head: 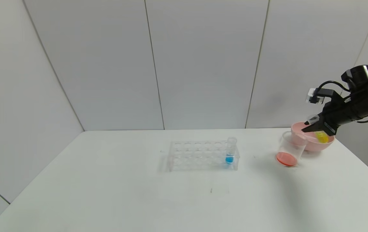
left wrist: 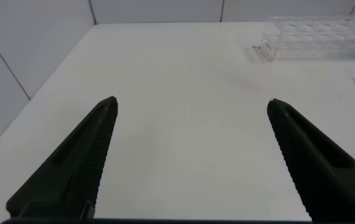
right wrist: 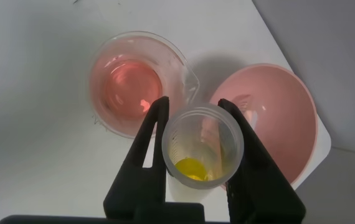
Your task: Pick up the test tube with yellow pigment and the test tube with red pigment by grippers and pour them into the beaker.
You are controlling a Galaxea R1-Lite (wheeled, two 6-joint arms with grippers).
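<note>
Gripping one yellow-pigment tube (right wrist: 199, 155), right gripper (right wrist: 193, 140) near one beaker (right wrist: 137, 84); left gripper (left wrist: 193, 112) agape, empty.

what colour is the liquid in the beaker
Orange-red liquid in the beaker; the right wrist view shows it best.

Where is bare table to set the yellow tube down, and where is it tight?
Bare: the white table left of and in front of the rack; also between rack and beaker. Tight: beaker against pink bowl, where the right end effector holds the yellow tube.
</note>
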